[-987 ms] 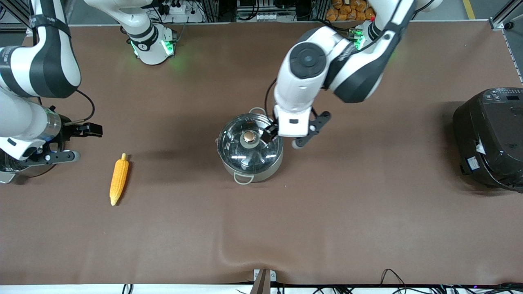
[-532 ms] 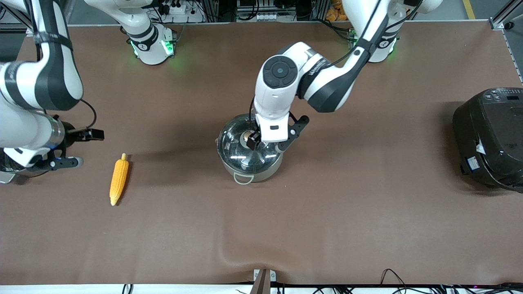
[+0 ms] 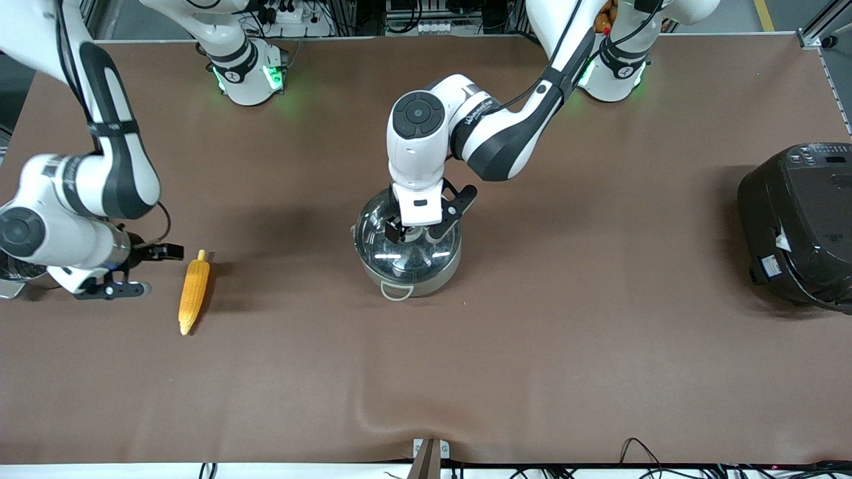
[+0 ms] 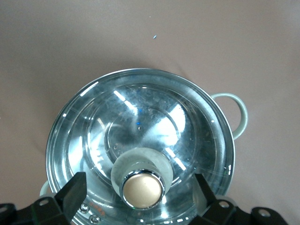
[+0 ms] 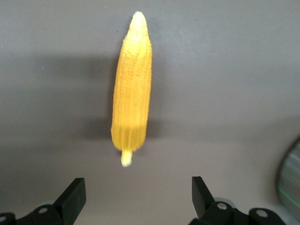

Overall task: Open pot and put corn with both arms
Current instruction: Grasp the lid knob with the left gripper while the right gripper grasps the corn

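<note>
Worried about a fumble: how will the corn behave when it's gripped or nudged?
The corn is round and tapered, lying flat on the table, so a nudge would probably roll it in a curve. It looks stiff. Its bumpy kernels likely give the open right claw decent grip.

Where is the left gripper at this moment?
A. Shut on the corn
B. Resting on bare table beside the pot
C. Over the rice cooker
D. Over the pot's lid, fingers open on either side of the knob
D: the left gripper hangs over the glass lid of the pot, its open fingers flanking the brass-coloured knob without touching it.
</note>
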`<state>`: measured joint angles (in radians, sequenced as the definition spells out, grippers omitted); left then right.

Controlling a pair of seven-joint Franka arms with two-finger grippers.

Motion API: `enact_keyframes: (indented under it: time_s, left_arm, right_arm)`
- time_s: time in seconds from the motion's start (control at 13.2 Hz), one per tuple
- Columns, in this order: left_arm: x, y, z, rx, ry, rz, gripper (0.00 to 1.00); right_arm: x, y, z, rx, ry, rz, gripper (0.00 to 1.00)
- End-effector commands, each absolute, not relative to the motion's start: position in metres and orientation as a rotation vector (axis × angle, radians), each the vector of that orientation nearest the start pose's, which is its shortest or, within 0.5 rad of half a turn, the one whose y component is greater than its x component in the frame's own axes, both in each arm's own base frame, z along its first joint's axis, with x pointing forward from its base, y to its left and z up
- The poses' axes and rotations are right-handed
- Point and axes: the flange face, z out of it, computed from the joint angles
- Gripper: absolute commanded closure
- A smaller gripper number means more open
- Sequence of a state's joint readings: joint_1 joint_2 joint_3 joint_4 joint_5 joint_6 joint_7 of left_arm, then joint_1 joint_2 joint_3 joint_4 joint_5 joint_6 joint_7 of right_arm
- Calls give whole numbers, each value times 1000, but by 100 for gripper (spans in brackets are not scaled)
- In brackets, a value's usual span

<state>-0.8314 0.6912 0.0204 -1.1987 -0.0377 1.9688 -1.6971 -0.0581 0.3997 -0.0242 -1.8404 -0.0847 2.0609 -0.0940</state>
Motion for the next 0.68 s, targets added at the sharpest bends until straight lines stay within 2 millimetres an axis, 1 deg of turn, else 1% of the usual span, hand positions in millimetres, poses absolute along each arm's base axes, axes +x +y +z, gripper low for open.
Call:
enact_keyframes:
  time_s: [0.0,0.08,0.15,0.23,0.3,0.38,0.46,0.53,0.61]
  left_arm:
    - [507,-563,369,-2892,-1404,-9,0]
    - [506,-563,367,-2889,-1403,-6,3]
    - [505,-564,361,-2875,-1416,0,3]
    - [506,-565,360,-2878,-1423,-3,5]
    - [506,-566,356,-2878,-1426,-4,7]
    - [505,-568,353,-2877,-1420,-4,9]
    - [502,-570,348,-2875,-1412,-6,11]
    - [501,-572,347,-2878,-1407,-8,17]
    - [502,-571,346,-2877,-1409,-8,23]
  right_arm:
    - [621,-53,290,-3169,-75,272,0]
    - [624,-57,287,-3172,-75,234,0]
    - [627,-58,273,-3184,-92,217,0]
    - [628,-60,267,-3184,-86,210,0]
    - [630,-73,259,-3175,-41,181,0]
    - [631,-78,260,-3176,-28,157,0]
    - [633,-74,258,-3178,-39,142,0]
    - [637,-75,246,-3178,-32,83,0]
    - [636,-72,233,-3173,-30,74,0]
